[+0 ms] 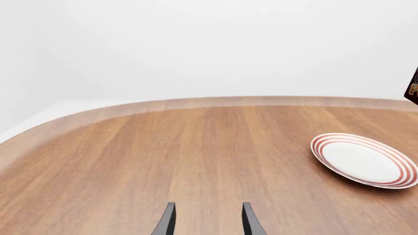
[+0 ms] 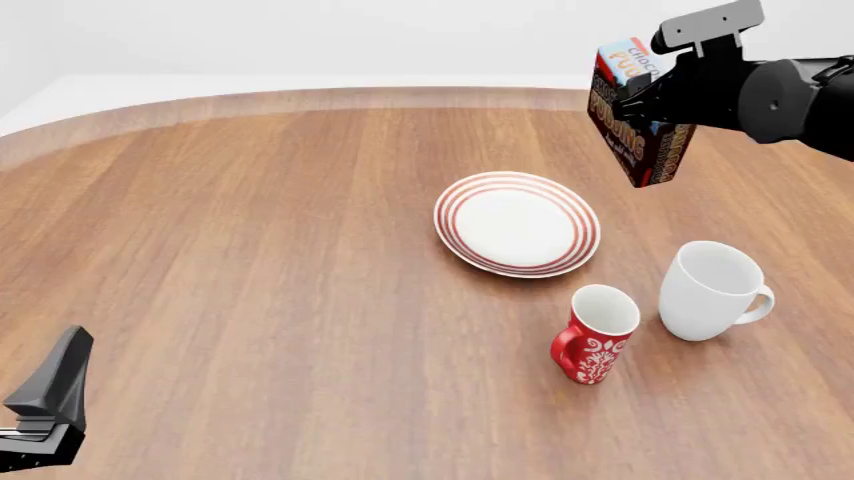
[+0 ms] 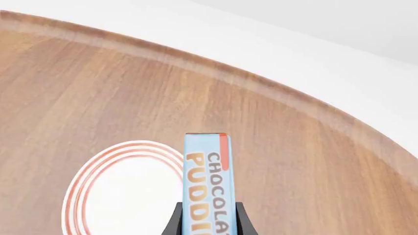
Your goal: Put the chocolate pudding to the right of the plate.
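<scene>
On the wooden table (image 2: 240, 260), the plate (image 2: 517, 223) lay flat near the centre. Above the table, to the plate's right and beyond it, the right gripper (image 2: 650, 105) was clamped on the chocolate pudding (image 2: 638, 125) — held aloft, tilted. The left gripper (image 1: 207, 221) hung low with fingers parted — holding nothing.

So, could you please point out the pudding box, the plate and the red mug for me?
pudding box (image 2: 641, 125), front view, on its dark brown front face.
plate (image 2: 517, 222), front view, on its white centre.
red mug (image 2: 595, 340), front view, on its red side wall.
</scene>
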Robot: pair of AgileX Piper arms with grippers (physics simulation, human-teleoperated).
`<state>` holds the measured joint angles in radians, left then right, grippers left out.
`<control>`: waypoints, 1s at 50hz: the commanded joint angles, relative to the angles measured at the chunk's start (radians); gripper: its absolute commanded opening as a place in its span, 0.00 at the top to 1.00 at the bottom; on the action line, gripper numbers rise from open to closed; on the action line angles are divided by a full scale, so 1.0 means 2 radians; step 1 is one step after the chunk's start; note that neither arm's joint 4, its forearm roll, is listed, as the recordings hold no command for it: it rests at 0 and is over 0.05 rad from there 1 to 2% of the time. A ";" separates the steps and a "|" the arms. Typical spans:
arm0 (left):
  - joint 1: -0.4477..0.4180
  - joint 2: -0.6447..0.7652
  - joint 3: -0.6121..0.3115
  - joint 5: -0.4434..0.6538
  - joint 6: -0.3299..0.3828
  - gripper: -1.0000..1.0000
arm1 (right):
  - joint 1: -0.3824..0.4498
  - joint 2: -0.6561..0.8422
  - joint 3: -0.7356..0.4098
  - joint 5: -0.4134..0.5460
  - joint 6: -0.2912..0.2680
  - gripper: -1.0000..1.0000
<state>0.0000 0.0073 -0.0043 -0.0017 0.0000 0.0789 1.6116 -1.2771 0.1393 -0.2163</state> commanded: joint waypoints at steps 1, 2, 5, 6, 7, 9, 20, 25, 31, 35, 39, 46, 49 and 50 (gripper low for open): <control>0.000 0.000 0.000 0.000 0.000 0.00 | -0.026 0.016 0.004 -0.013 0.000 1.00; 0.000 0.000 0.000 0.000 0.000 0.00 | -0.028 0.019 0.004 -0.014 -0.002 1.00; 0.000 0.000 0.000 0.000 0.000 0.00 | -0.035 0.025 0.005 -0.018 -0.001 1.00; 0.000 0.000 0.000 0.000 0.000 0.00 | -0.036 0.030 0.009 -0.024 0.000 1.00; 0.000 0.000 0.000 0.000 0.000 0.00 | -0.038 0.034 0.011 -0.028 0.000 1.00; 0.000 0.000 0.000 0.000 0.000 0.00 | -0.042 0.044 0.015 -0.035 -0.002 1.00; 0.000 0.000 0.000 0.000 0.000 0.00 | -0.052 0.056 0.015 -0.041 -0.012 1.00; 0.000 0.000 0.000 0.000 0.000 0.00 | -0.055 0.063 0.018 -0.046 -0.016 1.00; 0.000 0.000 0.000 0.000 0.000 0.00 | -0.056 0.067 0.024 -0.054 -0.021 1.00; 0.000 0.000 0.000 0.000 0.000 0.00 | -0.061 0.073 0.025 -0.058 -0.023 1.00; 0.000 0.000 0.000 0.000 0.000 0.00 | -0.067 0.079 0.025 -0.061 -0.023 1.00; 0.000 0.000 0.000 0.000 0.000 0.00 | -0.079 0.100 0.030 -0.078 -0.021 1.00; 0.000 0.000 0.000 0.000 0.000 0.00 | -0.082 0.109 0.030 -0.083 -0.023 1.00; 0.000 0.000 0.000 0.000 0.000 0.00 | -0.082 0.110 0.029 -0.083 -0.023 1.00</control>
<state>0.0000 0.0073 -0.0043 -0.0017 0.0000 -0.0638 1.7907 -1.2218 0.0025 -0.2762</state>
